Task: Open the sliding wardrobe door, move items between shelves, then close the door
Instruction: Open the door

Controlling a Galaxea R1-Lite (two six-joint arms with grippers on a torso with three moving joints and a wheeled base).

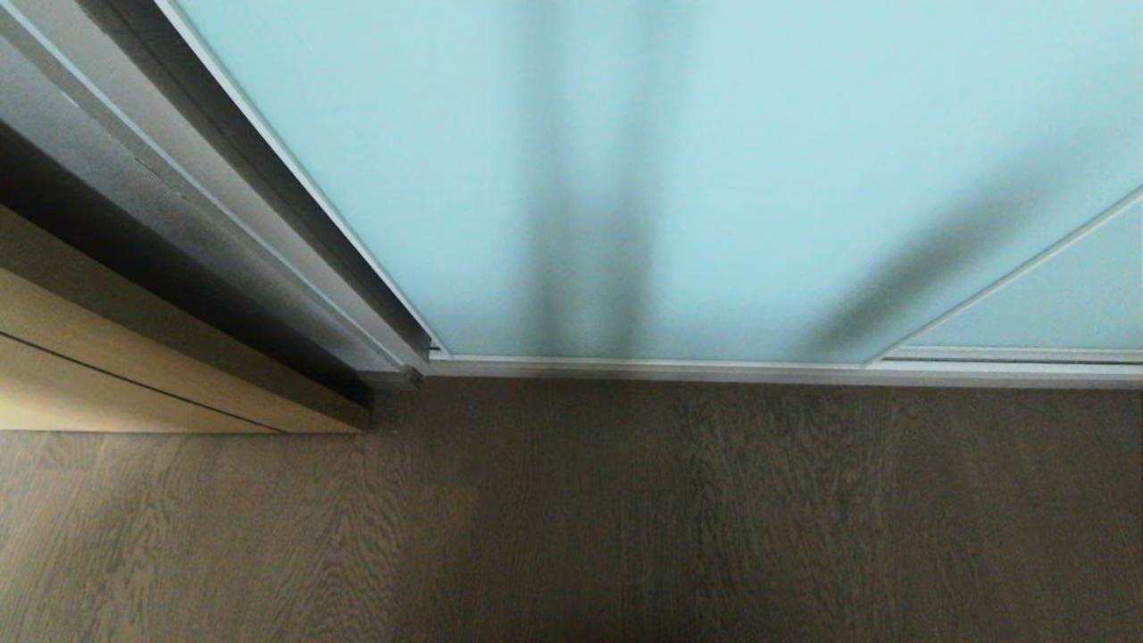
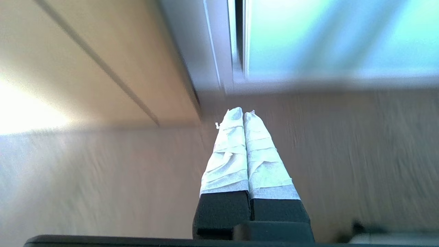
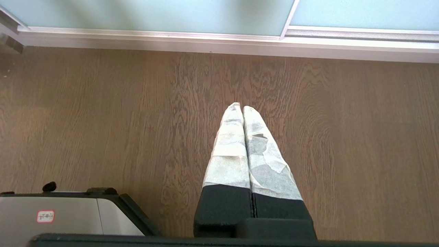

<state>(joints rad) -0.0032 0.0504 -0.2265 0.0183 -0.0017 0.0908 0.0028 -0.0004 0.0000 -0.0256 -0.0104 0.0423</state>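
The floor (image 1: 625, 518) is brown wood with wavy grain lines. It fills the lower half of the head view and nothing lies on it there.

The sliding wardrobe door (image 1: 679, 161) stands at the far end of the floor. It is a big sheet of pale blue-green frosted glass in a thin silver-white frame. It is pulled across, so its left edge sits up against the grey side post (image 1: 295, 259) of the wardrobe. Soft dark shadows lie on the glass. A second glass panel (image 1: 1054, 304) shows at the far right, meeting the first at a slim slanted bar. A silver track (image 1: 714, 368) runs along the foot of both panels, where glass meets floor.

Left of the grey post is a light wooden door (image 1: 107, 366) with a thin dark line across it.

The left gripper (image 2: 243, 113) hangs over the floor near the corner where the wooden door, the post and the glass come together. Its two white-wrapped fingers (image 2: 228, 154) are pressed tight together and hold nothing.

The right gripper (image 3: 239, 107) hangs over bare floor, well back from the track. Its fingers (image 3: 262, 157) are squeezed together too, with nothing between them. A grey and black part of the robot (image 3: 68, 214) shows beside it.
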